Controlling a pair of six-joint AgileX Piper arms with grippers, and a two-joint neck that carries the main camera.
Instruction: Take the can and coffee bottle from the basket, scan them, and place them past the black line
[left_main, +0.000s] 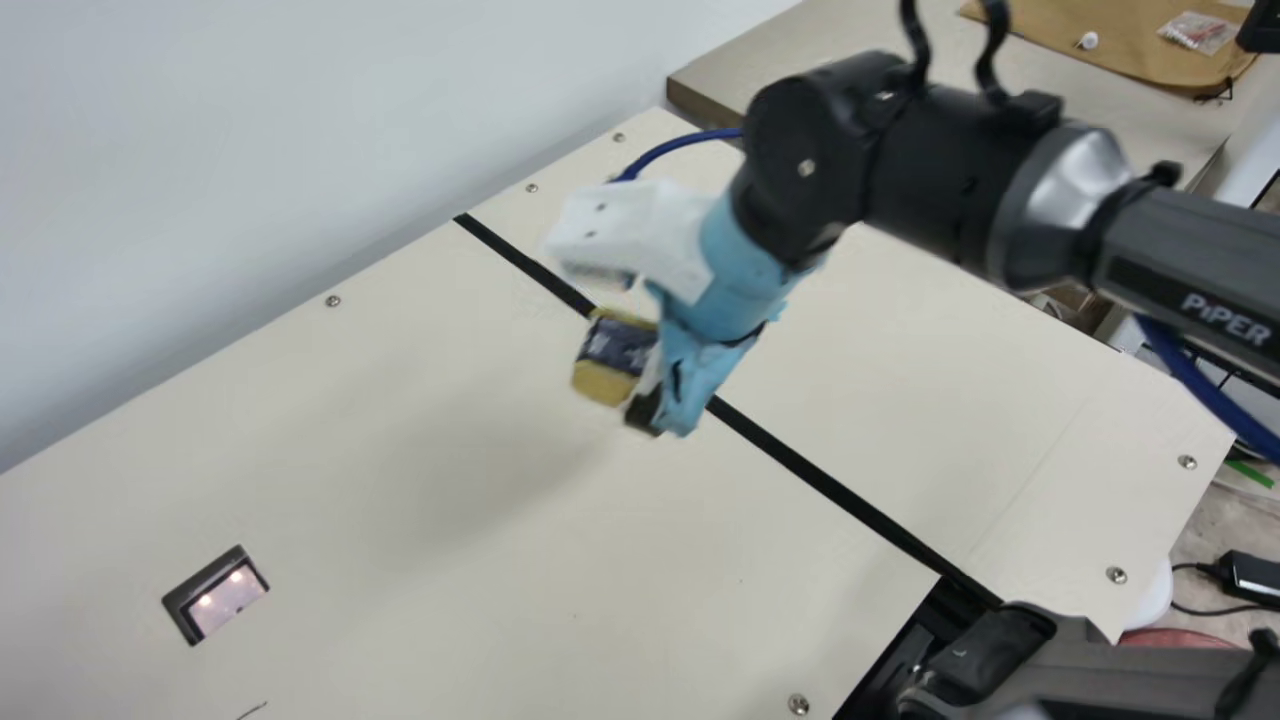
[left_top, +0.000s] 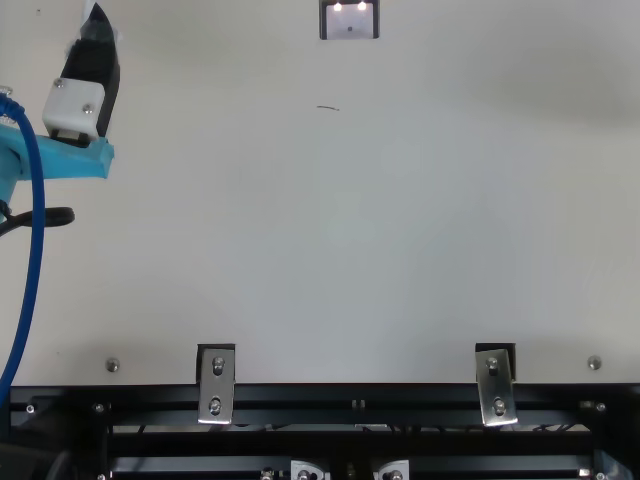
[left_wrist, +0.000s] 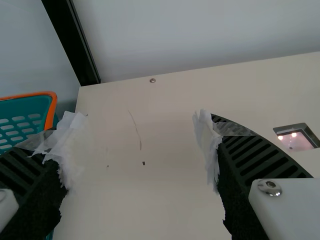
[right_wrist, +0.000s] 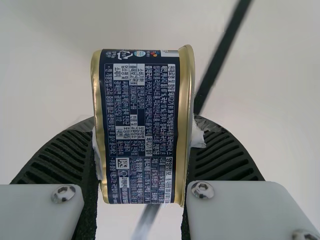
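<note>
In the main view my right gripper (left_main: 640, 385) is over the table beside the black line (left_main: 800, 468), holding the dark blue can with gold ends (left_main: 617, 345) above the surface. The right wrist view has the can (right_wrist: 140, 125) clamped by its two gold ends in my right gripper (right_wrist: 142, 150), its printed side facing the camera. At the left edge of the top view is part of my left gripper (left_top: 95, 60). From its wrist, my left gripper (left_wrist: 137, 145) stands open with bare table between its fingers. The teal basket with an orange rim (left_wrist: 51, 107) is beside one finger.
A scanner window with two lights is set into the table (left_main: 215, 595), seen too as the scanner window (left_top: 350, 20) in the top view. A pale wall (left_main: 250, 130) borders the table. A black post (left_wrist: 75, 45) stands at the table's corner.
</note>
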